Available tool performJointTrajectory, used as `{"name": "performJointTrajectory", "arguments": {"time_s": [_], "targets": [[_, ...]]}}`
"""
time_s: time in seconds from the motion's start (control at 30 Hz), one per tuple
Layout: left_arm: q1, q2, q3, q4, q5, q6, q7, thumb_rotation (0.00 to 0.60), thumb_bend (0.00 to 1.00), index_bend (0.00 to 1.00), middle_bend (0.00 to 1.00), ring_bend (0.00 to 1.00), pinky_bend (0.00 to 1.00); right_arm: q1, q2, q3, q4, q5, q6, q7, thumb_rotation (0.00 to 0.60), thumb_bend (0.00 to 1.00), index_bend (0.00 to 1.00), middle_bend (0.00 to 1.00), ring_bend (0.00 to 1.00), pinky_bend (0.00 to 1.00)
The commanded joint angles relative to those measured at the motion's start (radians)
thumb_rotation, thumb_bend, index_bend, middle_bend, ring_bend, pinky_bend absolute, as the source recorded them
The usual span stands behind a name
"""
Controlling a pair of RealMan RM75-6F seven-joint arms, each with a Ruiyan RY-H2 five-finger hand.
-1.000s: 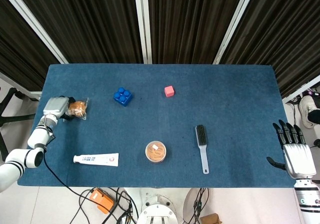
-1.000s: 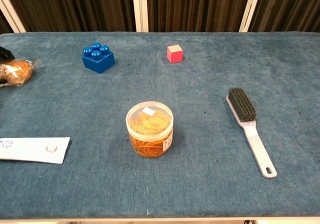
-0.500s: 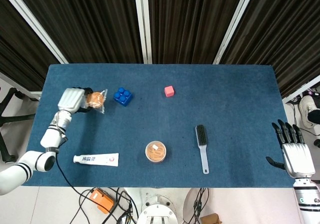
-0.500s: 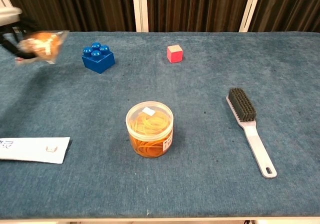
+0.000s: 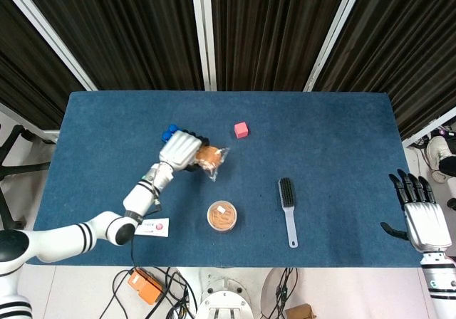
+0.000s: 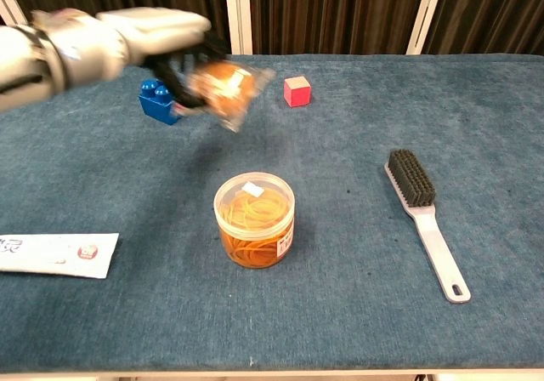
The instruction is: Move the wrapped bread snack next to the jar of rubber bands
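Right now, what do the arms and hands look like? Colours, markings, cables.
Left arm is glossy white with black bands at the joints, narrowing to a silver-grey wrist. Left hand has a silver-white back and dark fingers. A thin black cable runs along the forearm. Right hand matches it: silver-grey back, black fingers, white wrist with a black ring. No sleeves or readable markings.

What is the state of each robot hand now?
Left robot hand: holding the wrapped bread snack above the table.
Right robot hand: open, holding nothing.

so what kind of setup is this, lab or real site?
Likely a lab test cell: dark curtains behind a blue-covered table, loose cables on the floor, and unrelated props like a brush and pink cube.
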Motion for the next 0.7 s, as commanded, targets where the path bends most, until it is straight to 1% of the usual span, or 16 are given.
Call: {"name": "performJointTrajectory", "arguments": {"time_s": [0.03, 0.13, 0.23, 0.33, 0.37, 0.47, 0.53, 0.6, 0.7], "targets": [[-0.041, -0.055, 0.023, -0.018, -0.044, -0.003, 0.068, 0.6, 0.34, 0.61, 0.58, 0.42, 0.4, -0.001, 0.003, -0.002, 0.001, -0.003, 0.003, 0.007, 0.6, 0.23, 0.0, 0.0, 0.0, 0.0], [-0.051, -0.075, 0.048, -0.015, -0.075, -0.001, 0.11, 0.6, 0.32, 0.61, 0.58, 0.42, 0.4, -0.004, 0.006, -0.004, 0.002, -0.012, 0.01, 0.015, 0.6, 0.23, 0.0, 0.0, 0.0, 0.0], [-0.061, -0.09, 0.058, 0.0, -0.114, -0.001, 0.137, 0.6, 0.26, 0.58, 0.56, 0.41, 0.4, -0.008, 0.007, -0.008, 0.002, -0.02, 0.018, 0.021, 0.6, 0.23, 0.0, 0.0, 0.0, 0.0], [-0.067, -0.102, 0.051, 0.017, -0.145, -0.006, 0.126, 0.6, 0.2, 0.48, 0.48, 0.37, 0.4, -0.009, 0.007, -0.011, 0.002, -0.028, 0.022, 0.022, 0.6, 0.23, 0.0, 0.0, 0.0, 0.0], [-0.069, -0.103, 0.051, 0.021, -0.15, -0.013, 0.117, 0.6, 0.17, 0.43, 0.44, 0.34, 0.39, -0.009, 0.007, -0.012, 0.002, -0.03, 0.023, 0.022, 0.6, 0.23, 0.0, 0.0, 0.0, 0.0], [-0.076, -0.088, 0.056, 0.017, -0.163, -0.049, 0.095, 0.6, 0.12, 0.28, 0.31, 0.23, 0.29, -0.01, 0.007, -0.013, 0.003, -0.034, 0.026, 0.021, 0.6, 0.23, 0.0, 0.0, 0.0, 0.0], [-0.082, -0.076, 0.063, 0.003, -0.168, -0.06, 0.093, 0.6, 0.09, 0.21, 0.24, 0.17, 0.26, -0.01, 0.007, -0.011, 0.003, -0.03, 0.026, 0.022, 0.6, 0.23, 0.0, 0.0, 0.0, 0.0], [-0.087, -0.067, 0.07, -0.012, -0.163, -0.065, 0.09, 0.6, 0.06, 0.16, 0.18, 0.12, 0.24, -0.009, 0.007, -0.009, 0.003, -0.027, 0.024, 0.022, 0.6, 0.23, 0.0, 0.0, 0.0, 0.0], [-0.092, -0.061, 0.073, -0.024, -0.161, -0.061, 0.086, 0.6, 0.02, 0.11, 0.14, 0.08, 0.24, -0.01, 0.008, -0.01, 0.001, -0.028, 0.025, 0.022, 0.6, 0.23, 0.0, 0.0, 0.0, 0.0]]}}
